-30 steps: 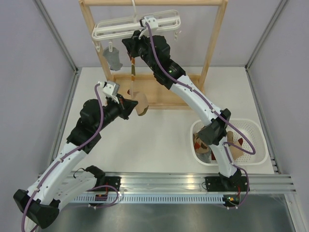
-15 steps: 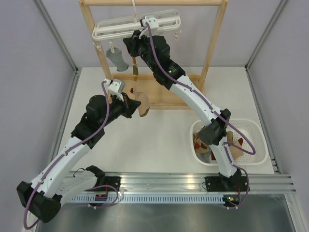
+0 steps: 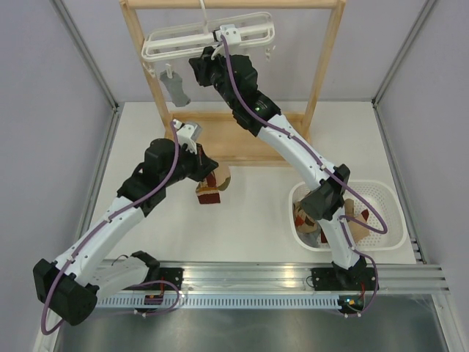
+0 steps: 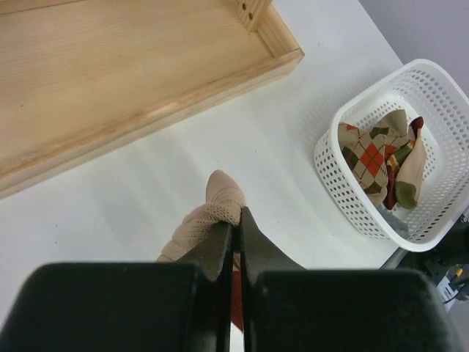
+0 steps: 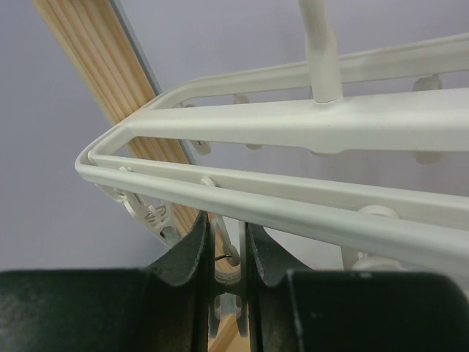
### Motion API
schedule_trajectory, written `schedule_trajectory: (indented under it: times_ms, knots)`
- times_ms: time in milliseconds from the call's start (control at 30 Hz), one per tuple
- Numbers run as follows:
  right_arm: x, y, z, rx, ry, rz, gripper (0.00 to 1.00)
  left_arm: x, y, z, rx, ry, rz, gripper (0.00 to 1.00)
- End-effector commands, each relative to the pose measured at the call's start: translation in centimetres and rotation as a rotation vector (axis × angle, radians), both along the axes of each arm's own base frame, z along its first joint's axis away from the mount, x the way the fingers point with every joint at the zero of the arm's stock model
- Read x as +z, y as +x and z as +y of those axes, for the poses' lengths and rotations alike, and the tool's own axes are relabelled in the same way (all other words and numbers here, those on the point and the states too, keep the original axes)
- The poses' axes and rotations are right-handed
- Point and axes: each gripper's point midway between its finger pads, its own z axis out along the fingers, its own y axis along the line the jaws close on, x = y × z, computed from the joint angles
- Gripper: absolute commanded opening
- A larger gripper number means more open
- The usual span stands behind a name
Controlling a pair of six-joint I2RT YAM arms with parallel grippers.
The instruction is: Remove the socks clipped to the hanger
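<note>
Presently one white plastic open-frame hanger [image 3: 170,45] hangs from one wooden rack frame [image 3: 325,66]. One grey fabric sock [image 3: 175,89] is clipped to it, to the left of the right end effector [image 5: 228,238]. That end effector is up at the hanger's underside, its jaws drawn narrow on one small white plastic clip [image 5: 229,257] that sits between them. The hanger's rails run just above its fingers, so room there is tight.

The left end effector [image 4: 234,229] is clenched on one tan knit sock [image 4: 211,211], held over the white counter [image 4: 293,125], with the toe reaching past the fingertips. Red-brown striped fabric [image 3: 207,196] shows just below the grasp; I cannot tell whether it is the same sock or a second one.

Beyond the sock runs the raised edge of the rack's wooden base. To the right of the left end effector, bare counter lies open as far as one white perforated plastic basket [image 4: 352,209], near the counter's edge. The basket holds a heap of at least three argyle and tan socks [image 4: 364,158]; overlap hides the exact count.
</note>
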Motion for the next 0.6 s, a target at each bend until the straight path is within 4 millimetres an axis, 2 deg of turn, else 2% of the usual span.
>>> schedule_trajectory:
  times_ms: [0, 100, 167, 200, 233, 267, 300, 333, 367, 400, 433, 467, 500, 533, 567]
  knots:
    - [3.2, -1.0, -1.3, -0.015, 0.042, -0.051, 0.04, 2.4, -0.2, -0.4, -0.019, -0.039, -0.032, 0.02]
    - [3.0, -1.0, -1.3, -0.015, 0.04, -0.047, 0.06, 2.7, -0.2, -0.1, -0.009, -0.038, -0.048, 0.02]
    - [3.0, -1.0, -1.4, -0.015, 0.043, -0.045, 0.11, 2.7, -0.1, 0.0, -0.003, -0.035, -0.053, 0.02]
    - [2.7, -1.0, -1.3, -0.014, 0.038, -0.04, 0.17, 2.7, -0.1, 0.0, 0.0, -0.035, -0.054, 0.02]
    - [2.6, -0.9, -1.4, -0.015, 0.037, -0.037, 0.38, 2.7, -0.1, 0.0, 0.002, -0.034, -0.055, 0.02]
    - [2.8, -1.2, -1.4, -0.011, 0.039, -0.037, 0.48, 2.7, 0.0, 0.1, 0.008, -0.031, -0.057, 0.02]
    - [2.3, -1.2, -1.3, -0.01, 0.029, -0.028, 0.64, 2.7, 0.1, 0.1, 0.01, -0.029, -0.061, 0.02]
    - [2.6, -1.5, -1.6, -0.013, 0.033, -0.03, 0.77, 2.7, 0.1, 0.2, 0.015, -0.027, -0.06, 0.02]
    - [2.6, -1.7, -1.6, -0.011, 0.03, -0.027, 0.79, 2.7, 0.2, 0.4, 0.024, -0.024, -0.064, 0.02]
    - [1.5, -1.5, -1.6, -0.019, 0.013, -0.009, 0.79, 2.7, 0.2, 0.4, 0.027, -0.022, -0.066, 0.02]
    - [2.1, -2.1, -1.9, -0.018, 0.015, -0.015, 0.8, 2.7, 0.3, 0.6, 0.031, -0.021, -0.068, 0.02]
    - [1.9, -2.3, -2.0, -0.02, 0.007, -0.01, 0.8, 2.7, 0.4, 0.7, 0.039, -0.016, -0.072, 0.02]
    - [0.4, -2.3, -1.9, -0.026, -0.023, 0.01, 0.8, 2.7, 0.4, 0.8, 0.044, -0.013, -0.074, 0.02]
    - [1.2, -3.1, -2.6, -0.029, -0.023, 0.0, 0.8, 2.8, 0.5, 0.9, 0.054, -0.011, -0.079, 0.02]
    - [-1.1, -3.3, -2.3, -0.034, -0.064, 0.033, 0.8, 2.7, 0.7, 1.2, 0.068, -0.004, -0.082, 0.02]
